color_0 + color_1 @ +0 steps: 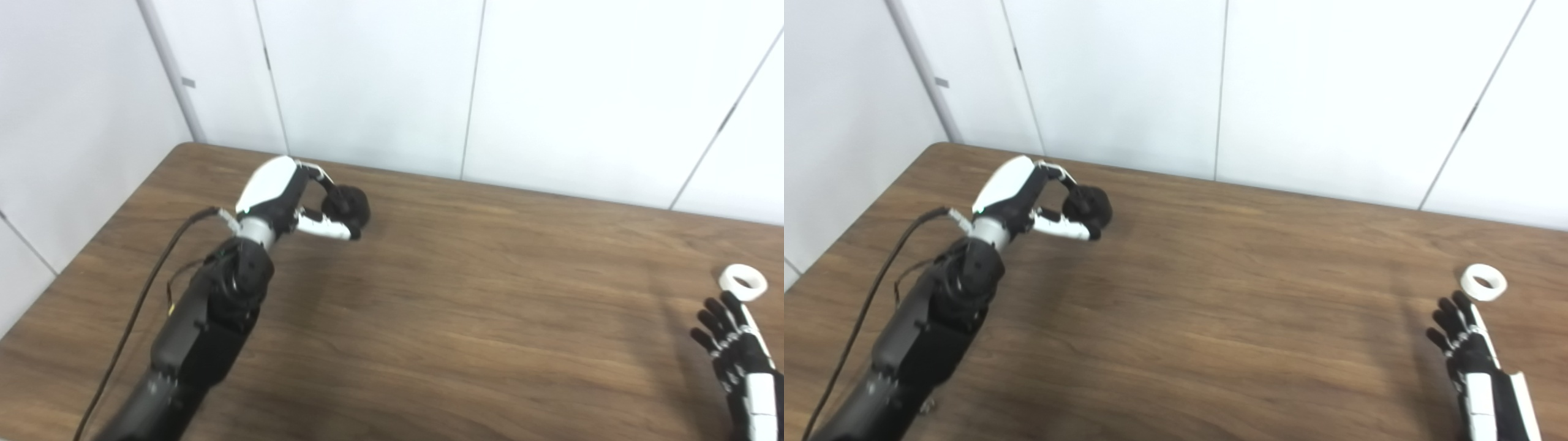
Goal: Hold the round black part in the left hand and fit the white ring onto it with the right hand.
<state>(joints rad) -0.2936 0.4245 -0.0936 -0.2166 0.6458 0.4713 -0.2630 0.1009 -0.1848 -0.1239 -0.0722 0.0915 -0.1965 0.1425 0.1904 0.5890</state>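
Near the table's (465,318) far left corner, the left hand (288,199) pinches the round black part (350,208) between fingers and thumb. The white ring (742,282) lies flat near the right edge. The right hand (735,349), fingers spread and empty, is just short of it.

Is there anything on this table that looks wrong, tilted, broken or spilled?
Nothing stands out. The left hand has its fingers around the round black part at the far left of the wooden table. The white ring lies flat and whole just beyond the open right hand. No spill or damage shows.
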